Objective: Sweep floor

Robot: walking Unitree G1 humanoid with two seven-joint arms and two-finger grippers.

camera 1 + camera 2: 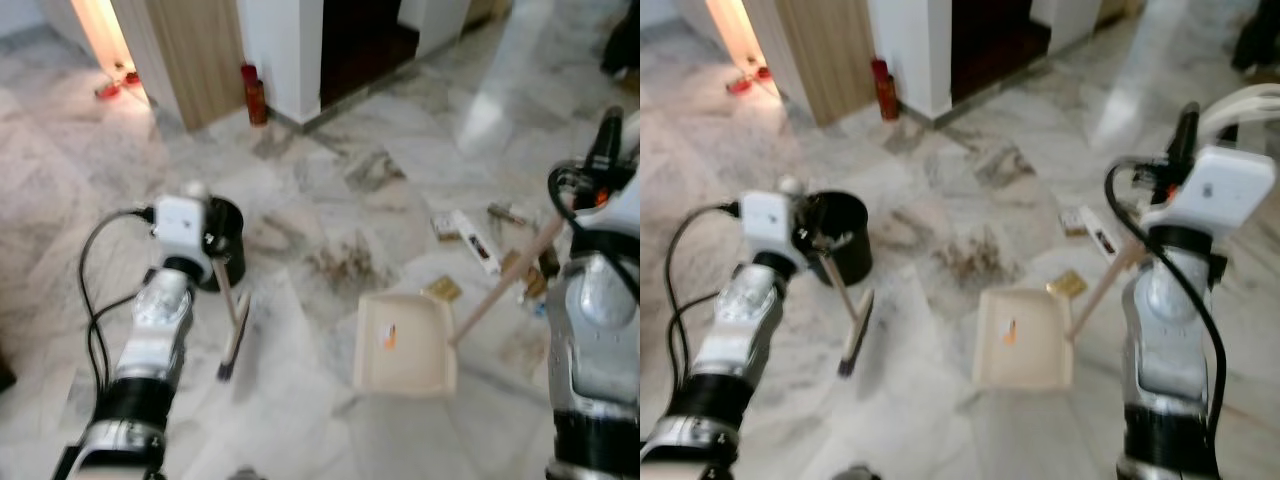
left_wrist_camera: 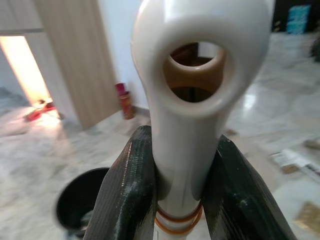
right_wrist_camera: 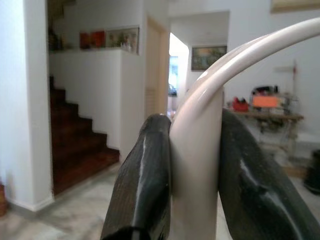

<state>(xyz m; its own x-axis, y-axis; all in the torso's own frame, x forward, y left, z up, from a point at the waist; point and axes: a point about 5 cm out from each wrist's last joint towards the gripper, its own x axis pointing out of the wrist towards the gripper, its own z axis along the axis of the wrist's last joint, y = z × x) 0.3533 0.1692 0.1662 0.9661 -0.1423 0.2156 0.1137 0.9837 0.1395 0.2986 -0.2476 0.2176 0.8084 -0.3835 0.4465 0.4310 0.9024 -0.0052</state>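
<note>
A broom point(image 1: 233, 330) pinched by the left gripper point(image 2: 182, 200) is poised left of dirt point(image 1: 345, 262), opposite the dustpan point(image 1: 408, 345), whose handle is clamped by the right gripper point(image 3: 195, 185).

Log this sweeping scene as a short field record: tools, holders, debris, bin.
left end effector: shut on brush handle
brush: head on the marble floor, beside black bin
right end effector: shut on dustpan handle
dustpan: cream, held just above the floor, small orange scrap inside
debris: brown dirt patch ahead of the dustpan; paper scraps to its right
</note>
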